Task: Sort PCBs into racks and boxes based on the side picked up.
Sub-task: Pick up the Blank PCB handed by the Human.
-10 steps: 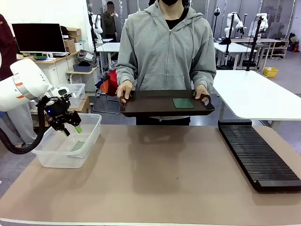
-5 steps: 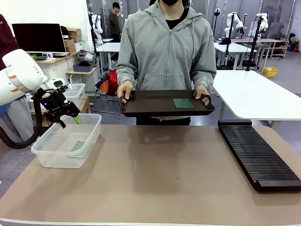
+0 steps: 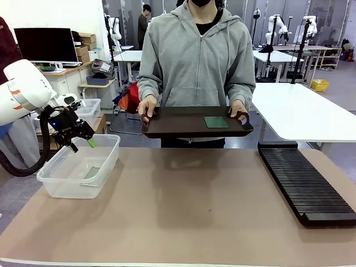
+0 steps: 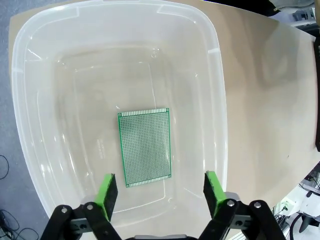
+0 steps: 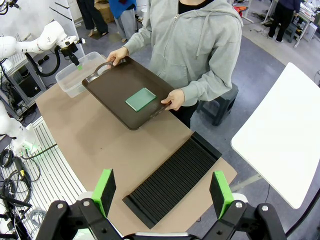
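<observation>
The left gripper [image 3: 82, 143] hangs above the clear tub [image 3: 71, 188] at the left end of the tabletop [image 3: 194, 217], its fingers spread wide and holding nothing. One green board [image 4: 145, 146] lies flat on the bottom of the tub. The right gripper [image 5: 163, 189] is also spread and empty, high above the black rack [image 5: 172, 177]. A person holds a dark tray [image 3: 178, 119] with both hands, and a second green board [image 3: 216, 122] lies on it.
</observation>
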Action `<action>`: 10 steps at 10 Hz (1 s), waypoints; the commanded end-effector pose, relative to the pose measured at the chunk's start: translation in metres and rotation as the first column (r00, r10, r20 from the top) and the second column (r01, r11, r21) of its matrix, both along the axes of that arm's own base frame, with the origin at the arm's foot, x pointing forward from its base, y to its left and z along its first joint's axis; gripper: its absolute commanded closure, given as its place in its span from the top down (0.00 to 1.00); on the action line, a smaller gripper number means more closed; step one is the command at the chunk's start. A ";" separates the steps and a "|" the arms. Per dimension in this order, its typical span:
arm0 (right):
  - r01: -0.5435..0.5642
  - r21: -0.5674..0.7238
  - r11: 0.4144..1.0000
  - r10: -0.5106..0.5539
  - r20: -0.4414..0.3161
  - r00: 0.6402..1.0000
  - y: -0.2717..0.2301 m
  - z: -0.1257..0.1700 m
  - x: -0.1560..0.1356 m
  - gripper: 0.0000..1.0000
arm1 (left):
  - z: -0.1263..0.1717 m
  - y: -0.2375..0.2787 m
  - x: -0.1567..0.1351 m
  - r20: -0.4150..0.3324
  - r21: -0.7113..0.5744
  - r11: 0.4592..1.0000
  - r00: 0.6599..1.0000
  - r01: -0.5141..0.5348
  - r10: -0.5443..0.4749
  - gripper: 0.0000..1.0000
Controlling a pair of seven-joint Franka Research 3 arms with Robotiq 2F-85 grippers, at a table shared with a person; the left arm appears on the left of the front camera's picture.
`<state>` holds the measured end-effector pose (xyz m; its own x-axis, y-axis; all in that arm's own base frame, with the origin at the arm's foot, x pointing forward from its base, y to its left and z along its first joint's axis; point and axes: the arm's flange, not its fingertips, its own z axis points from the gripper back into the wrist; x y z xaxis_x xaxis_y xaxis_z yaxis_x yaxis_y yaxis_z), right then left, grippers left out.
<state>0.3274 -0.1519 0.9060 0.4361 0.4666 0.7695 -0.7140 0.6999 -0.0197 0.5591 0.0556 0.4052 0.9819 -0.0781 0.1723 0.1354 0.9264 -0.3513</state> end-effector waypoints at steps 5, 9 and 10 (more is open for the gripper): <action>-0.017 0.010 1.000 0.017 -0.002 1.000 0.002 -0.002 -0.002 1.00 | 0.000 0.000 0.000 0.000 0.009 1.000 1.000 0.006 -0.006 0.92; -0.017 0.010 1.000 0.017 -0.002 1.000 0.002 -0.002 -0.002 1.00 | 0.104 0.037 -0.024 0.086 0.035 0.999 0.996 0.028 -0.031 0.92; -0.017 0.010 1.000 0.017 -0.002 1.000 0.002 -0.002 -0.002 1.00 | 0.129 0.050 -0.031 0.177 0.073 0.995 0.982 0.061 -0.073 0.92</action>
